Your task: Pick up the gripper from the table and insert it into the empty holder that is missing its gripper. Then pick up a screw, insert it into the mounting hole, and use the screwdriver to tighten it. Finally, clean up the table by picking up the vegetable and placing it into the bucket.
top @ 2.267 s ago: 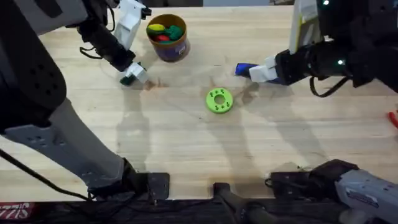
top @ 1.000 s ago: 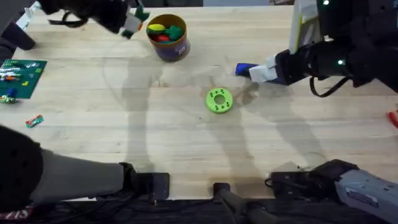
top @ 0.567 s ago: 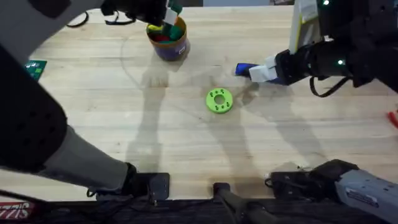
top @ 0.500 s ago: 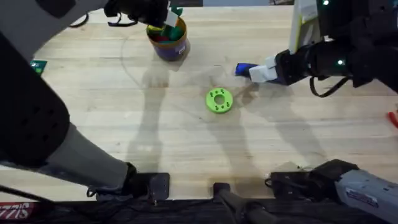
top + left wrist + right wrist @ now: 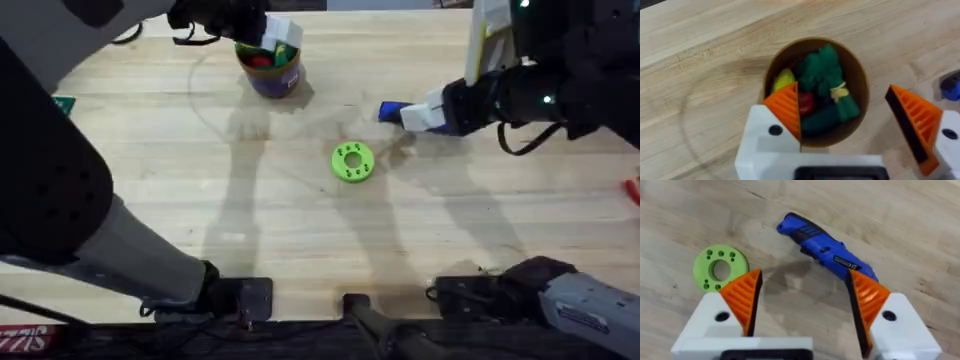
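Robotics lab — wooden workbench (image 5: 300, 230) (circuit board (image 5: 63, 103) aside).

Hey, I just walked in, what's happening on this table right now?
The left gripper hangs open right above the small dark blue bucket with the tan rim, and the dark green leafy toy vegetable lies inside it with red and yellow toy pieces. So the cleanup step looks done. The right gripper is open too, poised over the bright blue screwdriver, which lies on the wooden table beside a lime-green ring.
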Motion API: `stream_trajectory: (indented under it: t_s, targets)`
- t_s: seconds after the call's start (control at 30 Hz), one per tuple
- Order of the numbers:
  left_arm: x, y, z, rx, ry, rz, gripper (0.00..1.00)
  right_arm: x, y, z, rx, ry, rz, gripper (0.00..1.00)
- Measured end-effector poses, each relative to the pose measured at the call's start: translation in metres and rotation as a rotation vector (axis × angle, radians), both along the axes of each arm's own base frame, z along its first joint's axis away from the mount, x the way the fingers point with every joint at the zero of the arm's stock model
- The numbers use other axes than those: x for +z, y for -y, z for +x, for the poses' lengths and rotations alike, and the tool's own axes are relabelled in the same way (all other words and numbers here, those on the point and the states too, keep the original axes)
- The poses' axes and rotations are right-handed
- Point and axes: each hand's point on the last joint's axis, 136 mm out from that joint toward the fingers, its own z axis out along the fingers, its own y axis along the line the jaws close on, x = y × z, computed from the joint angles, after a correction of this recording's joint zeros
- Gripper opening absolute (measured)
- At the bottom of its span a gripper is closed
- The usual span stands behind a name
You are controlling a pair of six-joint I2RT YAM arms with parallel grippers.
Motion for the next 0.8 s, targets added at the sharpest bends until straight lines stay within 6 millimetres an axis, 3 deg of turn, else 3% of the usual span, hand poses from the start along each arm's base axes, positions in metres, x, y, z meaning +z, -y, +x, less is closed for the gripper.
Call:
stream_trajectory:
  t_s: [0.13,0.27,0.47,0.57,0.8]
  targets:
    - [0.013,0.0,-0.003,-0.002,0.024,-0.004,0.986,0.002,0.0,0.0,0.0,0.008,0.003,0.955]
    - [0.054,0.0,-0.015,-0.002,0.1,-0.009,0.986,0.022,0.0,-0.001,0.0,0.067,0.026,0.955]
    - [0.115,-0.003,-0.07,-0.035,0.151,0.014,0.986,0.069,0.004,-0.011,-0.001,0.211,0.082,0.955]
    - [0.122,-0.005,-0.104,-0.061,0.108,0.036,0.986,0.078,0.006,-0.015,-0.002,0.24,0.094,0.955]
    - [0.111,-0.009,-0.164,-0.093,-0.051,0.062,0.986,0.083,0.007,-0.018,-0.002,0.257,0.101,0.955]
